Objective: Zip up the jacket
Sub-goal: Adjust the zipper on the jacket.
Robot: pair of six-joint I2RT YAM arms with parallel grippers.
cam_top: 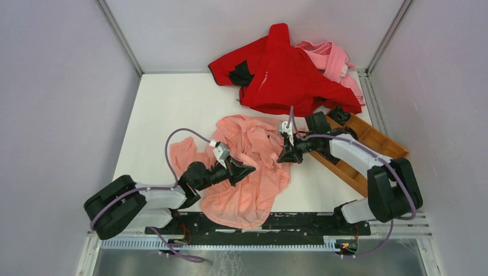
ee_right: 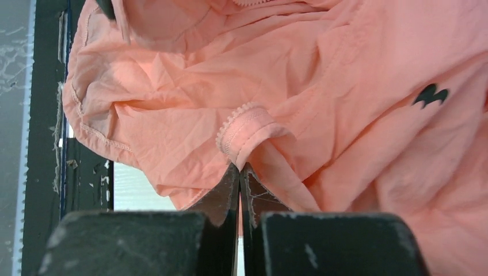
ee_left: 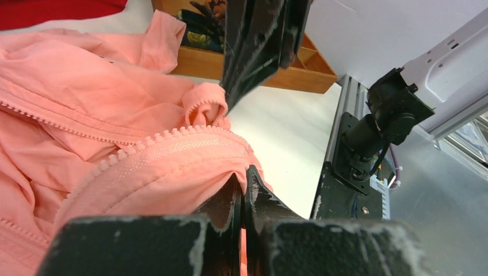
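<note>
Left claw (cam_top: 248,168) pinches the zipper edge (ee_left: 155,141) of the jacket (cam_top: 253,195), and the right claw (cam_top: 281,157) pinches another fold of it. The jacket lies crumpled in the middle of the bench (cam_top: 167,103), reaching its near edge

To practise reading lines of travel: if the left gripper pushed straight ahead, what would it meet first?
Shut on the salmon-pink jacket, the left gripper would first push into its zippered fold, then probably the right gripper pinching the same fabric just ahead; depth is unclear.
</note>
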